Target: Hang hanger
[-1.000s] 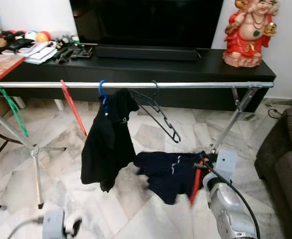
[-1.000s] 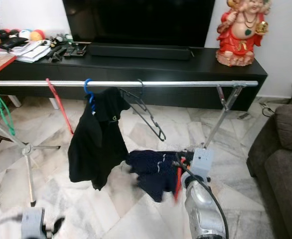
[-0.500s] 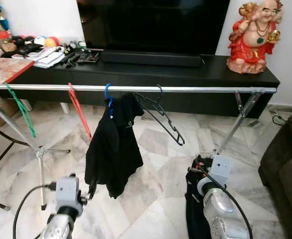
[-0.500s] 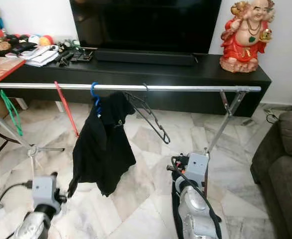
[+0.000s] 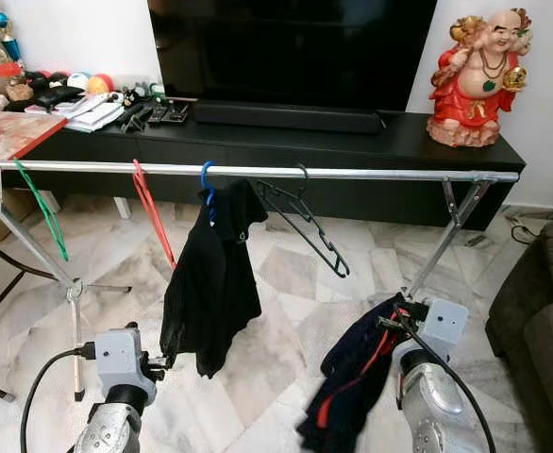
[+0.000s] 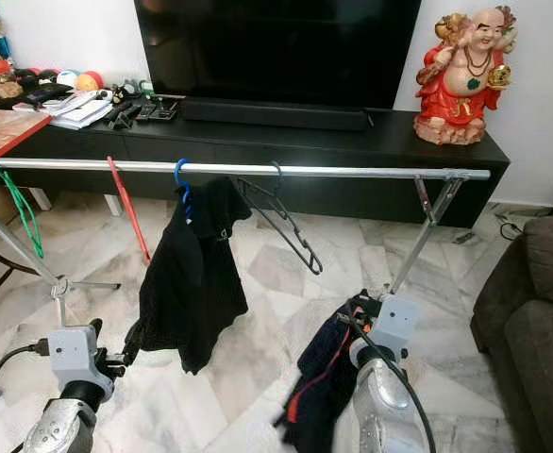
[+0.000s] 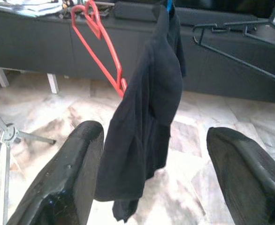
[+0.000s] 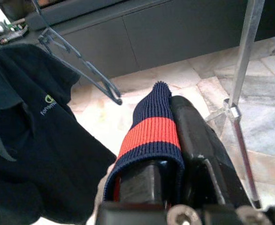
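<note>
Marble floor tiles (image 5: pixel 276 283) run under a long silver rail (image 5: pixel 371 174) that stands on angled legs before a low black TV cabinet (image 5: pixel 286 142). Low on the robot's right, the right gripper (image 8: pixel 175 154) has its two black fingers (image 8: pixel 194 136) pressed together on a navy garment (image 5: pixel 352 373) with a red stripe; the ribbed collar, banded in red, folds over the fingertips in the right wrist view, and the rest of the cloth droops from the gripper toward the floor. No hanger can be made out inside this garment. Low on the left, the left gripper (image 7: pixel 154 154) has its fingers (image 7: pixel 72 173) spread wide apart with nothing between them, aimed at a black polo shirt (image 5: pixel 210 283) that hangs near it.

That shirt hangs from a blue hanger (image 5: pixel 204 176) hooked on the rail. Just beside it, toward the robot's right, a bare black hanger (image 5: pixel 305 222) hangs tilted from the same rail. Further to the left a red hanger (image 5: pixel 152 212) and, near the rail's end, a green hanger (image 5: pixel 39 208) also dangle from it. On the cabinet sit a dark television (image 5: pixel 286 47), a soundbar (image 5: pixel 286 117), scattered small items (image 5: pixel 97 104) at the left end and a red laughing-Buddha figurine (image 5: pixel 475 75) at the right end. A dark sofa (image 5: pixel 541 311) edges in at the far right.
</note>
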Robot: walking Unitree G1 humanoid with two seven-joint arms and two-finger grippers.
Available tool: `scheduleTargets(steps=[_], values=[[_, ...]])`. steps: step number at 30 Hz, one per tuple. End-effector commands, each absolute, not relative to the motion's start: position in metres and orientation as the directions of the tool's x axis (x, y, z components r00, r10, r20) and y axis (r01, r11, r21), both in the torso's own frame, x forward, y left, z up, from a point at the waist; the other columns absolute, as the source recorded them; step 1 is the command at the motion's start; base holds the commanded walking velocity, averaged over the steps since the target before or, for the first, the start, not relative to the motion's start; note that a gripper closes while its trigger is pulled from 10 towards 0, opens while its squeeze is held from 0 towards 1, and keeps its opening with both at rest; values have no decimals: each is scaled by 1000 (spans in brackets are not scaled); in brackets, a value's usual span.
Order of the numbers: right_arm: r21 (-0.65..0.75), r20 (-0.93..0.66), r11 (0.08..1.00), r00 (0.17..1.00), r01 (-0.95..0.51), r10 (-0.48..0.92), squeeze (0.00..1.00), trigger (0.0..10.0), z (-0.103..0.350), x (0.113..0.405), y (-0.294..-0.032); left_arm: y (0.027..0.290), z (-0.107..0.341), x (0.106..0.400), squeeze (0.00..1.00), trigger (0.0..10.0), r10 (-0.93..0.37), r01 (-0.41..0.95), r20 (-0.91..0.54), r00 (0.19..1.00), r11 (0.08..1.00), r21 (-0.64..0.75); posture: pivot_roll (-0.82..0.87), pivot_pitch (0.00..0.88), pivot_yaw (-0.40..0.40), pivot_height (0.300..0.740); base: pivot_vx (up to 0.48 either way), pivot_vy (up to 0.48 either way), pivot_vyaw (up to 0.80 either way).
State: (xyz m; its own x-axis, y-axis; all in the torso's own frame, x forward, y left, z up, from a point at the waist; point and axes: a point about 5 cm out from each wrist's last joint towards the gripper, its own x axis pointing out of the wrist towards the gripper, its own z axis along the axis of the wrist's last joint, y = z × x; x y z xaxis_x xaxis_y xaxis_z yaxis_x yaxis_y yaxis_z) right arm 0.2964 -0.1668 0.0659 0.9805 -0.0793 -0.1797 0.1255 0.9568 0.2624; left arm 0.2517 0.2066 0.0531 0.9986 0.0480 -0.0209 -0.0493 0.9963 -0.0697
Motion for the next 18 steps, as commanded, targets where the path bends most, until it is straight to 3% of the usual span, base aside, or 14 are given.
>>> scheduleTargets(steps=[1,3,18], values=[[282,-135,952,987,118,-82,0,10000,75,301,-164,207,57,255,0,10000,43,-44,-16,999,996,-74,38,0,31,740,0,0,0],[281,-136,953,988,114,-79,0,10000,74,300,-162,209,58,255,0,10000,44,-46,-22,999,996,-75,41,0,36,740,0,172,0],[269,-139,961,990,59,-22,0,10000,76,307,-154,213,67,259,0,10000,55,-57,-20,998,996,-75,61,0,32,740,0,475,0]])
